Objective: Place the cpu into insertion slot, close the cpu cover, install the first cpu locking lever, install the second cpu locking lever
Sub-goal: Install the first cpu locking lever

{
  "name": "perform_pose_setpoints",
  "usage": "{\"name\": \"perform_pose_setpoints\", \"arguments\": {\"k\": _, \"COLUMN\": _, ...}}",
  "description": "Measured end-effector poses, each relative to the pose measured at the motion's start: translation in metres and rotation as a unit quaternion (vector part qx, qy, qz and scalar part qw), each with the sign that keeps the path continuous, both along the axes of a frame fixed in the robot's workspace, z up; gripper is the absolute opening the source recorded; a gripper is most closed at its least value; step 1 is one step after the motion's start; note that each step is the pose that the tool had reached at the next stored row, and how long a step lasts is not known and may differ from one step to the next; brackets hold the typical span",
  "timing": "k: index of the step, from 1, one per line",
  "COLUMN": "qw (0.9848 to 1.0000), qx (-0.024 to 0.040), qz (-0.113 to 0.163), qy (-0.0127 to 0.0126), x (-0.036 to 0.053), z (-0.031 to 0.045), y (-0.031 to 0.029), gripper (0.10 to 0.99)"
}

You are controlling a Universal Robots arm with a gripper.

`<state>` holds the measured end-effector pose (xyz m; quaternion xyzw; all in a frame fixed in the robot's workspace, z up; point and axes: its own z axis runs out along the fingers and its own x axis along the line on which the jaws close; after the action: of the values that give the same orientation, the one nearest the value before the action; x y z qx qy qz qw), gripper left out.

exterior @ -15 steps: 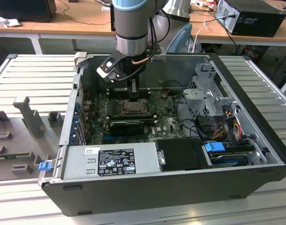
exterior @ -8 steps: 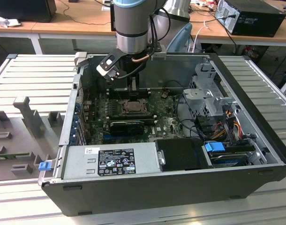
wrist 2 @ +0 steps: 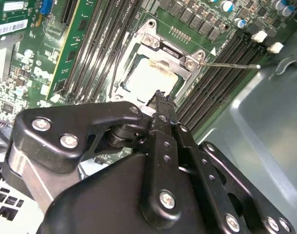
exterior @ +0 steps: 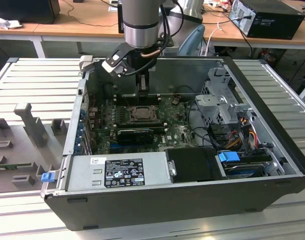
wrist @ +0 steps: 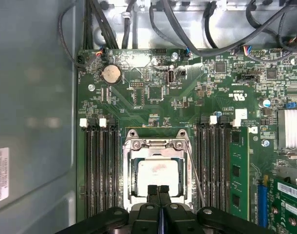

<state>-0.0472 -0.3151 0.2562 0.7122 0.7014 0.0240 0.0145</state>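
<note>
While the gripper (wrist: 158, 189) hangs over one edge of the socket with its fingertips pressed together and nothing between them, the cpu (wrist: 158, 171) lies flat in the insertion slot (exterior: 141, 114). Its pale top shows through the window of the cpu cover (wrist: 156, 145), which appears folded down. A locking lever (wrist: 195, 173), a thin wire rod beside the socket, looks unlatched. I judge it stiff, springy and slick, best pressed near its free end.
</note>
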Motion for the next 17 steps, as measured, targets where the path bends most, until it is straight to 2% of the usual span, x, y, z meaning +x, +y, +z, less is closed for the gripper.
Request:
{"name": "perform_pose_setpoints", "arguments": {"k": 5, "qw": 1.0000, "qx": -0.0004, "qz": 0.000, "qy": 0.0000, "x": 0.0000, "z": 0.0185, "y": 0.0000, "gripper": 0.106}}
{"name": "perform_pose_setpoints", "arguments": {"k": 8, "qw": 1.0000, "qx": -0.0004, "qz": 0.000, "qy": 0.0000, "x": 0.0000, "z": 0.0255, "y": 0.0000, "gripper": 0.106}}
{"name": "perform_pose_setpoints", "arguments": {"k": 11, "qw": 1.0000, "qx": -0.0011, "qz": 0.007, "qy": 0.0000, "x": 0.0000, "z": 0.0257, "y": 0.0000, "gripper": 0.106}}
{"name": "perform_pose_setpoints", "arguments": {"k": 14, "qw": 0.9994, "qx": -0.0011, "qz": 0.033, "qy": 0.0000, "x": -0.0006, "z": 0.0256, "y": 0.0000, "gripper": 0.106}}
{"name": "perform_pose_setpoints", "arguments": {"k": 17, "qw": 0.9991, "qx": -0.0011, "qz": 0.043, "qy": 0.0002, "x": -0.0010, "z": 0.0256, "y": 0.0000, "gripper": 0.106}}
